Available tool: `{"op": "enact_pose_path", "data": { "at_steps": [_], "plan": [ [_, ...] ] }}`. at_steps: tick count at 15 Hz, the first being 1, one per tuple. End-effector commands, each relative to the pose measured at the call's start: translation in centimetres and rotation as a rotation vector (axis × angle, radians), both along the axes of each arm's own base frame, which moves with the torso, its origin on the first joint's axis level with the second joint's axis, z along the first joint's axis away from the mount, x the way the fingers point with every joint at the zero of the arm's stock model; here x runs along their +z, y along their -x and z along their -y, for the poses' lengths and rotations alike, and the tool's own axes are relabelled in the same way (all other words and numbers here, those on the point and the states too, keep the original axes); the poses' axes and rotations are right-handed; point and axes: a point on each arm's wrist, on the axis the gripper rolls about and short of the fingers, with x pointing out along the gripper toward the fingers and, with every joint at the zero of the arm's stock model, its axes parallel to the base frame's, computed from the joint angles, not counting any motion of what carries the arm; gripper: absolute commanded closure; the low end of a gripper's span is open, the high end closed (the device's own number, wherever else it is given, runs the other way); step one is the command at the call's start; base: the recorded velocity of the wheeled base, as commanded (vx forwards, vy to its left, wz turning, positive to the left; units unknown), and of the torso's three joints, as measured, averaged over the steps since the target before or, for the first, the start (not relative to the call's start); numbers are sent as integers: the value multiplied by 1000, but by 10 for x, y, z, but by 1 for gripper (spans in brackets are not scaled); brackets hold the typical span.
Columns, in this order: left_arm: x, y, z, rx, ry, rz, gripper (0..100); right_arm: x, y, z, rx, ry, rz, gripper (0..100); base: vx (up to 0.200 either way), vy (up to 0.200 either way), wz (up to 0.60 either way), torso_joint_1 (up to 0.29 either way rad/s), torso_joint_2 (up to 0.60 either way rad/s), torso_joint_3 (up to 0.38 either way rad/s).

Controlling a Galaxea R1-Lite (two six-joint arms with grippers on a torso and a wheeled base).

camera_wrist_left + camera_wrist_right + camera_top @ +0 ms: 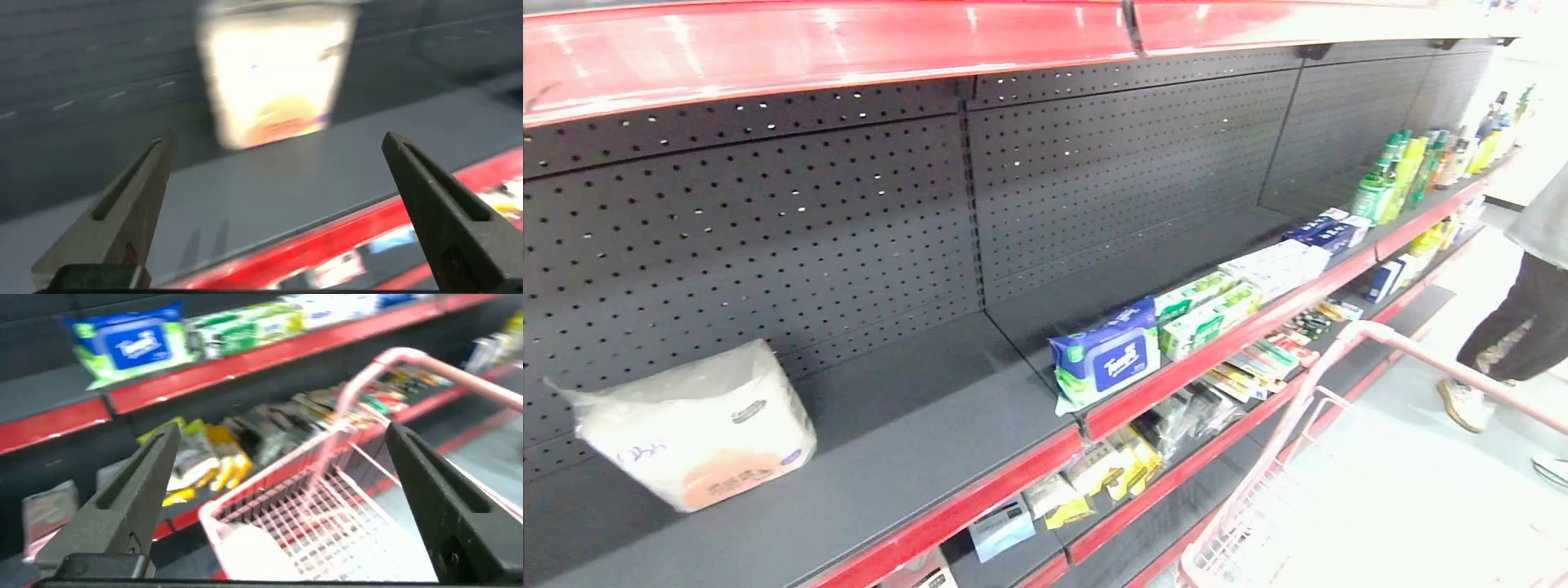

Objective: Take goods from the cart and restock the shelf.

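Shop aisle, with a long black metal shelf [915, 408] backed by a perforated panel and trimmed along the front by a glossy red lip. Left pincer [278, 140] spread wide and empty, poised over the bare shelf board just inside the red lip. Straight ahead of it, a white plastic-wrapped pack of paper rolls [278, 73], standing near the back panel at the shelf's left end. Broad open board to the right of that pack, as far as a blue-and-green soft pack of wipes [1104, 359] set at the very front edge. Green-and-white boxes [1205, 314] just right of the wipes, lined along the lip. Right pincer [282, 433] likewise wide open, gripping nothing, held over a pink wire cart [327, 506]. Cart drawn close against the lower tiers, near yellow packets [212, 457] on the shelf below.
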Motion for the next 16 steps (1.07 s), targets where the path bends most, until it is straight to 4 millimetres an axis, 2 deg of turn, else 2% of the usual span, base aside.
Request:
{"op": "enact_pose_path", "data": {
  "at_steps": [1,8,16],
  "plan": [
    [0,0,0,1,0,-2,0,0,0,0,0,0,-2,0,0,0,-600,2,2,12],
    [0,0,0,1,0,-2,0,0,0,0,0,0,0,0,0,0,-600,4,2,2],
    [0,0,0,1,0,0,0,3,0,0,3,14,-6,0,0,0,0,0,0,0]
  ]
}}
